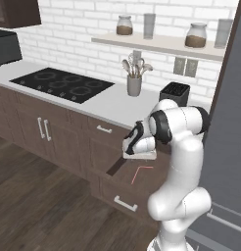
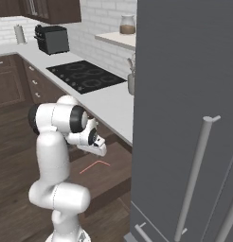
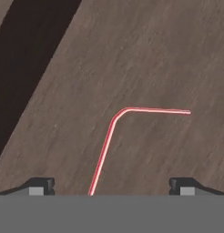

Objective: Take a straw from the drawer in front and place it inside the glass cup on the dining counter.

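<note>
The drawer [image 1: 123,170] stands pulled out below the pale worktop, its brown wooden floor [image 3: 168,59] bare apart from the straw. The straw [image 1: 140,172] is thin, red-pink and bent near one end, and it lies flat on that floor [image 2: 94,165]. My gripper [image 1: 140,158] hangs just above the drawer, pointing down, and it is open [image 2: 100,150]. In the hand view the straw [image 3: 104,152] runs up between the two fingertips [image 3: 111,185] and bends to the right, touching neither. The glass cup and the dining counter are out of view.
A tall grey fridge [image 2: 184,118] with long handles stands close on the right. On the worktop are a black cooktop [image 1: 63,84], a utensil holder [image 1: 134,83] and a dark box [image 1: 174,93]. A second drawer [image 1: 125,203] is shut above the open one.
</note>
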